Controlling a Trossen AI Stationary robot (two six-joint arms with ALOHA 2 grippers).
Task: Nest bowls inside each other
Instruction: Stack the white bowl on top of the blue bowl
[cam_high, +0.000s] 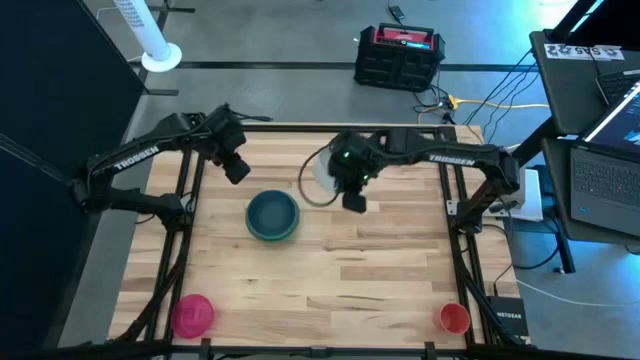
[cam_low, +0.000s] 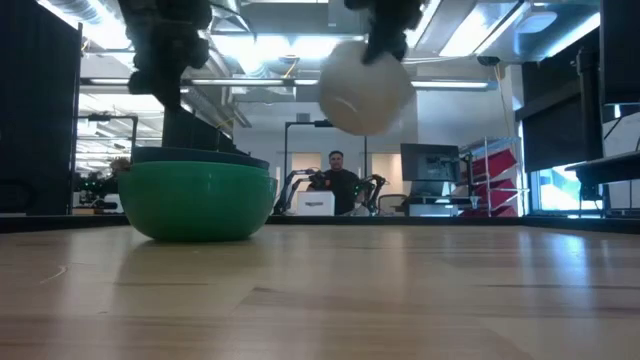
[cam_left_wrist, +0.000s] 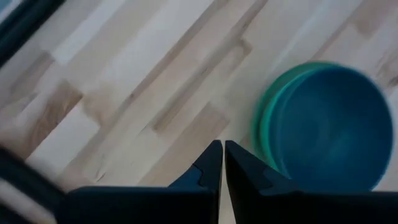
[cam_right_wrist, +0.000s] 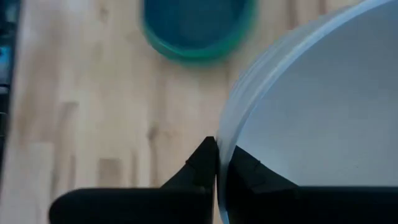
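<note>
Near edge of the table (cam_high: 330, 290): two bowls lie loose and un-nested. The pink bowl (cam_high: 192, 314) sits at the near left corner and the small red bowl (cam_high: 454, 318) at the near right corner, well apart from each other and from the stack. Neither is touched by an arm.

Mid-table, left of centre: a partial stack stands on the wood. The dark blue bowl (cam_left_wrist: 333, 127) sits inside a green bowl (cam_low: 198, 200), whose rim shows as a ring around it in the left wrist view. Whether more than these two bowls make up the stack cannot be told from the pictures.

Farther back, right of the stack: the right gripper (cam_right_wrist: 217, 163) has its jaws pinched shut on the rim of the white bowl (cam_right_wrist: 323, 118). The low view shows that bowl lifted clear of the table, tilted, hanging beside and above the stack, not yet over it.

Far left: the left gripper (cam_left_wrist: 217, 163) hangs just behind the stack with its jaws closed together and nothing between them.

Assessment: the task appears under half done. One nesting is complete; the white bowl is in hand and judged to be the next to go in. Pink, then red, remain to be fetched from the near corners.
</note>
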